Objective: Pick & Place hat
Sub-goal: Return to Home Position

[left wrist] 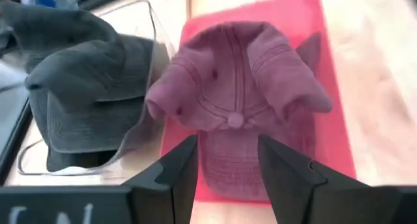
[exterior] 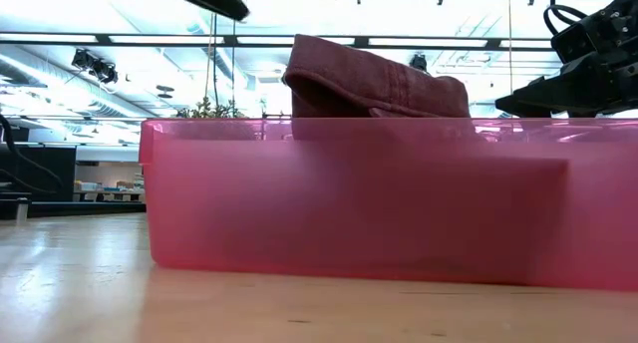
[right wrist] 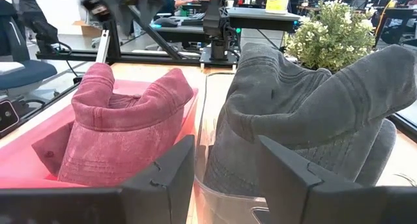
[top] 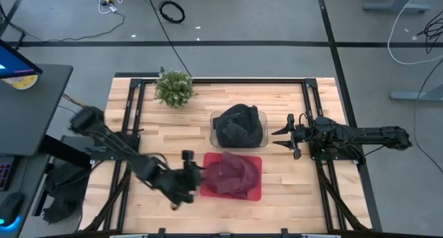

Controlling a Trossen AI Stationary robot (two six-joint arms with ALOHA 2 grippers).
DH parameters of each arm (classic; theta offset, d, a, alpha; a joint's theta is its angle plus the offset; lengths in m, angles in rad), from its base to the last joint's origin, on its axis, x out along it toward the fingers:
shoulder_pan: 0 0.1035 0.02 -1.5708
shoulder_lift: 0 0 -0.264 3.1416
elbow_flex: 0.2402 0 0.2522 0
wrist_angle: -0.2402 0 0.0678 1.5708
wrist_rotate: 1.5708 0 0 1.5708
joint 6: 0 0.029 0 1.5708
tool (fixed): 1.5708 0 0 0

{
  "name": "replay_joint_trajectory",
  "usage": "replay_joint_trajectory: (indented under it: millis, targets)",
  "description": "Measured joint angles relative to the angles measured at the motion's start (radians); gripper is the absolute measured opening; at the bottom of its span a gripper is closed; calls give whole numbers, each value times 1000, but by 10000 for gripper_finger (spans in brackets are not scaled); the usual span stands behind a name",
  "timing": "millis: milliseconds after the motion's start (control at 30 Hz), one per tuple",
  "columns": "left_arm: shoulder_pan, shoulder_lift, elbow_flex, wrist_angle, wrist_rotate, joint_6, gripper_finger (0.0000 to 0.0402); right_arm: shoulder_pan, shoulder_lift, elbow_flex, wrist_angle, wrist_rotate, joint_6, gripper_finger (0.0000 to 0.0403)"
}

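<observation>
Pink bin (exterior: 299, 213) holds the red cap (exterior: 379, 84), crown above its rim; a black cap fills the adjacent transparent bin (top: 213, 120). Left gripper (left wrist: 227, 146) hovers beside the pink bin, fingers apart, empty; right gripper (top: 275, 139) waits by the transparent bin, also spread.

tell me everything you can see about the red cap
The red cap is faded, washed-looking cloth with stitched panels and a top button. It sits crumpled, crown up and dented, inside the pink bin, rising above its rim. Only the bin touches it; the open left gripper hovers just short of it.
</observation>
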Motion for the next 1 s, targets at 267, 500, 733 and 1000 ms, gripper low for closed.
replay_joint_trajectory:
  millis: [267, 500, 733, 1000]
  targets:
    - [-19, -456, -519, 554, 90, 272, 163, 0, 0, 0, 0, 0, 0, 165]
    - [6, -775, -839, 773, -4, 310, 163, 0, 0, 0, 0, 0, 0, 165]
    - [7, -964, -996, 837, -60, 337, 163, 0, 0, 0, 0, 0, 0, 165]
    - [7, -1114, -1045, 808, -69, 365, 163, 0, 0, 0, 0, 0, 0, 165]
